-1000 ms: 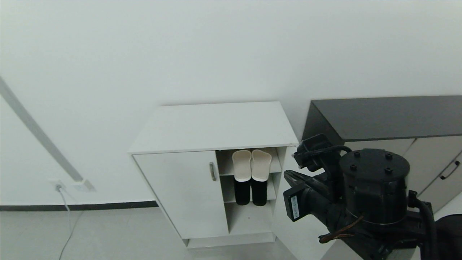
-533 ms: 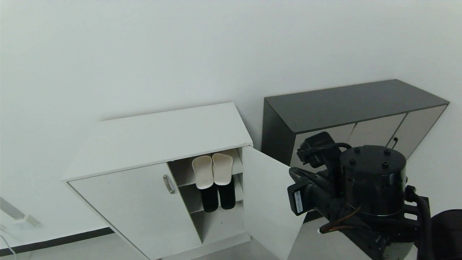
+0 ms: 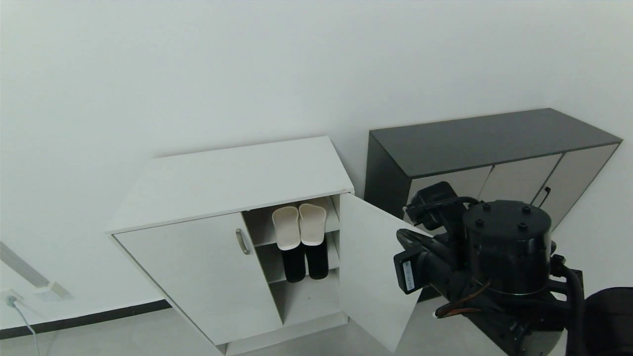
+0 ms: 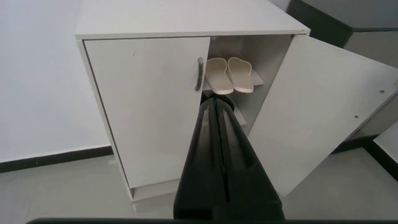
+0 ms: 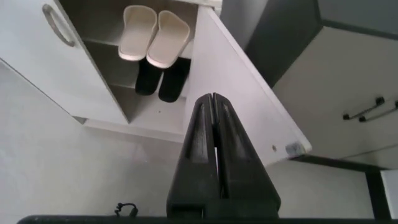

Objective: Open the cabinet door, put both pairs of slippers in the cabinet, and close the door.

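Slippers, the white pair (image 3: 299, 226) at the black pair's (image 3: 305, 262) twelve o'clock, sit inside the cabinet (image 3: 237, 173), so only closing the open door (image 3: 371, 282) at their four o'clock seems left; left gripper (image 4: 214, 99) and right gripper (image 5: 213, 98) are pinched together, empty.

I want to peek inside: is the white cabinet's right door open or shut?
Open. The white cabinet's right door stands swung outward, showing white slippers above black slippers on its shelves.

blocked right by the swung-out right door (image 3: 371, 272), left by the shut left door (image 3: 207, 277); passable between them from the near side; crowded above by white slippers (image 3: 299, 225) and black slippers (image 3: 305, 262), roomy beneath.
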### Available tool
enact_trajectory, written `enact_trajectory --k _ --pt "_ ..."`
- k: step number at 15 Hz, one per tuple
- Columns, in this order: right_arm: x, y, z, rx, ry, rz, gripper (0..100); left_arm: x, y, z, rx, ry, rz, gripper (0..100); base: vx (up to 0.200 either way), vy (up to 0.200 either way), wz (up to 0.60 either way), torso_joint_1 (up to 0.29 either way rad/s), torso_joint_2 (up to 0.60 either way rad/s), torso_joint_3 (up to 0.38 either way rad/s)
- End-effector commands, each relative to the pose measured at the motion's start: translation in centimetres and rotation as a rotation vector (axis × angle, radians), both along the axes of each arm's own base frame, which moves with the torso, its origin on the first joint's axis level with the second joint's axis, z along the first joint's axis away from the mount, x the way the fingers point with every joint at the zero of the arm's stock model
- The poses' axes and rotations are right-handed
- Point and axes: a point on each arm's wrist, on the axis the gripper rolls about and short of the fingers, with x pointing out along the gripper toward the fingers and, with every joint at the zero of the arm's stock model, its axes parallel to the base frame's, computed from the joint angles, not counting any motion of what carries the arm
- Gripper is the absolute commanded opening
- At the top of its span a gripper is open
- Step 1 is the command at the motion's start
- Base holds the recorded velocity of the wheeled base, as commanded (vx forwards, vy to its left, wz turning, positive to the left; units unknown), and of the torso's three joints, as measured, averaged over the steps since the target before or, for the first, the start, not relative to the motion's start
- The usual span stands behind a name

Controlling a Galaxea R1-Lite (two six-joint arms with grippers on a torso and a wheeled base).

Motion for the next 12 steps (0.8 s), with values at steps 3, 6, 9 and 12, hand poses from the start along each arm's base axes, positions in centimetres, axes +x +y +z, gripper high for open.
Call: enact_trajectory --k 3,6,9,12 --pt "0.2 -0.1 -0.1 -0.002 0.004 -0.005 0 0.0 0.0 0.0 0.000 0.002 0.001 0 -0.067 0.000 0.00 -0.006 0.00 0.002" --pt "2.3 -1.0 -0.3 -0.010 -0.003 -0.069 0 0.0 0.0 0.0 0.001 0.002 -0.001 0 0.000 0.000 0.00 0.000 0.00 0.000" --pt "7.7 -3.3 0.4 0.013 -0.022 -0.148 0 0.0 0.0 0.0 0.001 0.002 -0.001 0 0.000 0.000 0.00 0.000 0.00 0.000" --pt "11.8 -4.5 0.8 0.026 -0.016 -0.220 0 0.0 0.0 0.0 0.001 0.002 -0.001 0 0.000 0.000 0.00 0.000 0.00 0.000"
